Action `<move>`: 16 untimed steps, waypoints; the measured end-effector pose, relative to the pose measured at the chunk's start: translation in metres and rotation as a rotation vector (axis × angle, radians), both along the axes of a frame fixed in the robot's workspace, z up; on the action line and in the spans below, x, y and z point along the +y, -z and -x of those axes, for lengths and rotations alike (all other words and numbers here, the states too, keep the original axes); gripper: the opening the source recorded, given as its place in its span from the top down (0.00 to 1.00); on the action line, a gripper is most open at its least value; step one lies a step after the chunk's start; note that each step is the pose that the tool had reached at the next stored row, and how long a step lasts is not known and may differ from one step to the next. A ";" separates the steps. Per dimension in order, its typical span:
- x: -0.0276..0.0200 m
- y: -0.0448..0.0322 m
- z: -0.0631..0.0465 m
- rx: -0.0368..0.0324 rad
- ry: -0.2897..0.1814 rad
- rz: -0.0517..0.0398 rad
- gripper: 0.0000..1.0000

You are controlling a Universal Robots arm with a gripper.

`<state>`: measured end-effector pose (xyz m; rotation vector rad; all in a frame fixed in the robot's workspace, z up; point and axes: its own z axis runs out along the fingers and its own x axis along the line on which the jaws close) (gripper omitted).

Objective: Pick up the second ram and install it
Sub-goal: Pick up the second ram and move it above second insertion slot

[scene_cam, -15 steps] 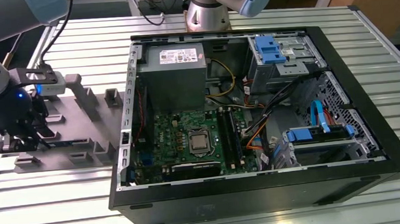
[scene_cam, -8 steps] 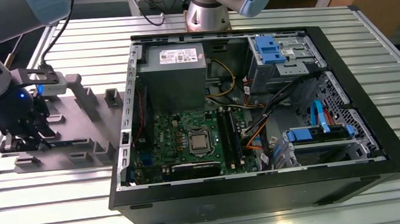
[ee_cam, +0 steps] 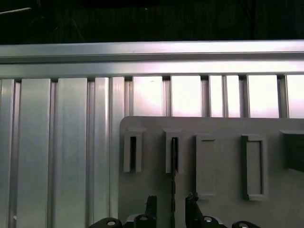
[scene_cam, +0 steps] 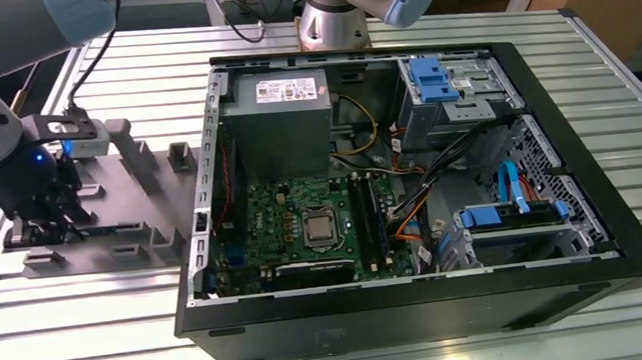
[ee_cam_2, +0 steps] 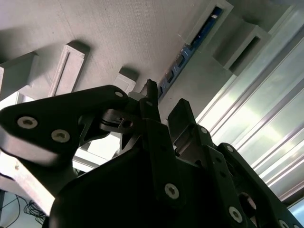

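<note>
The second ram [ee_cam: 174,156] stands on edge in a slot of the grey fixture tray [ee_cam: 223,128]; in the first wrist view it is a thin dark line. In the second wrist view it appears as a dark strip [ee_cam_2: 183,54] running between two raised blocks of the tray [ee_cam_2: 118,33]. My gripper [ee_cam: 171,204] is open, with one finger on each side of the stick and a gap to both. In the exterior view the gripper [scene_cam: 45,226] is low over the tray [scene_cam: 132,187], at that view's left.
An open black computer case [scene_cam: 411,183] lies to the exterior view's right of the tray, with the green motherboard [scene_cam: 301,223], black memory slots [scene_cam: 366,219] and grey power supply [scene_cam: 277,107] inside. Everything rests on a slatted aluminium table [scene_cam: 580,39]. Several tray blocks stand around the gripper.
</note>
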<state>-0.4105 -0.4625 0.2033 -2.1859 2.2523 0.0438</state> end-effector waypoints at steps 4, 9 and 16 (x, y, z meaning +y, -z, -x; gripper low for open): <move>0.0000 0.0048 0.000 0.0000 0.000 0.0000 0.63; 0.0000 0.0076 0.000 0.0002 0.000 0.0001 0.63; 0.0000 0.0081 0.000 0.0000 0.000 0.0005 0.71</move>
